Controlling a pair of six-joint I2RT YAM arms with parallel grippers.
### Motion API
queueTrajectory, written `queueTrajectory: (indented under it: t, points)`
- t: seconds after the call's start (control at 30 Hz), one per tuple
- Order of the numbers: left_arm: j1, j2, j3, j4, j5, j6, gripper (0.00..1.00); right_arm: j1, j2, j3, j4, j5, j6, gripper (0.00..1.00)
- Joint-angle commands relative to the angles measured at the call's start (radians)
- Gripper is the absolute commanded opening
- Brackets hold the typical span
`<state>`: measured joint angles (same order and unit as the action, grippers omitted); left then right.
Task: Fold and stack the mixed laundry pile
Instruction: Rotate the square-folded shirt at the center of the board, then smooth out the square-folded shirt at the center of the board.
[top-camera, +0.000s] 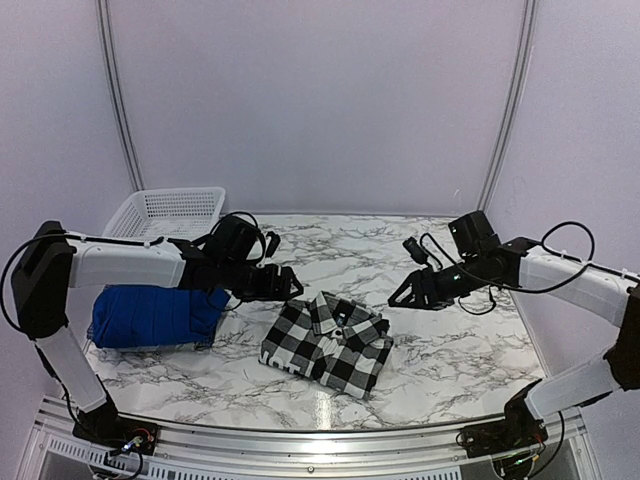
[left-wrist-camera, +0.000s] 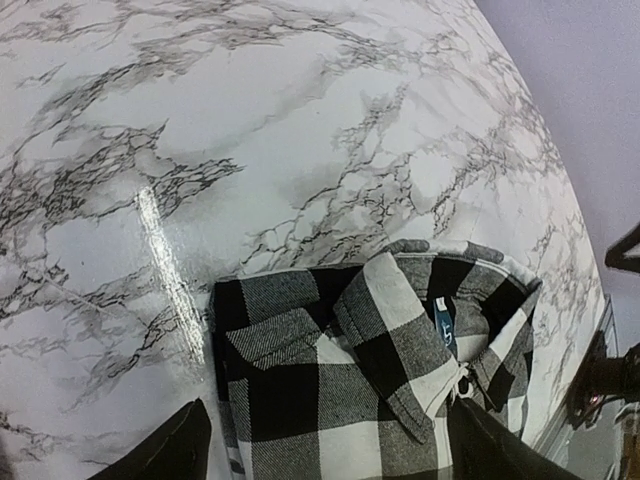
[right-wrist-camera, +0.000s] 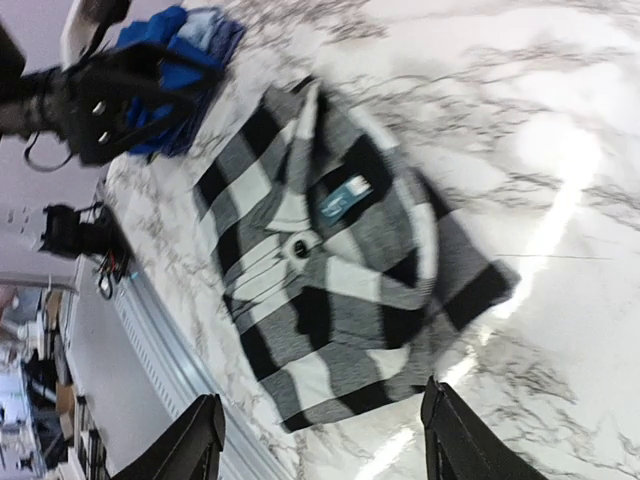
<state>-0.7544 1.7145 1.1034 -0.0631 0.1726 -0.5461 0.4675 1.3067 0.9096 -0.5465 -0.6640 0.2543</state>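
Observation:
A folded black-and-white buffalo-check flannel shirt (top-camera: 328, 343) lies collar-up in the middle of the marble table; it also shows in the left wrist view (left-wrist-camera: 370, 370) and the right wrist view (right-wrist-camera: 330, 260). A folded royal-blue shirt (top-camera: 150, 316) lies at the left, on a paler blue garment (right-wrist-camera: 212, 22), and shows in the right wrist view (right-wrist-camera: 170, 60). My left gripper (top-camera: 283, 283) is open and empty, just left of and above the flannel's far corner. My right gripper (top-camera: 405, 295) is open and empty, right of the flannel and apart from it.
A white plastic lattice basket (top-camera: 168, 212) stands at the back left. The marble table (top-camera: 330, 245) is bare behind the flannel. A metal rail (top-camera: 300, 445) runs along the near edge. Pale walls close in the back and sides.

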Motion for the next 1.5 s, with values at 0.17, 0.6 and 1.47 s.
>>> queueTrajectory:
  t: [0.17, 0.6, 1.47]
  points:
    - [0.012, 0.064, 0.069, -0.119, 0.029, 0.1, 0.66, -0.053, 0.119, -0.081, 0.005, 0.041, -0.029, 0.55]
    - [0.014, 0.199, 0.161, -0.155, 0.054, 0.128, 0.54, -0.051, 0.217, -0.167, 0.171, -0.09, 0.023, 0.51]
    - [0.024, 0.153, 0.159, -0.196, 0.051, 0.149, 0.0, -0.041, 0.198, -0.055, 0.087, -0.079, -0.036, 0.0]
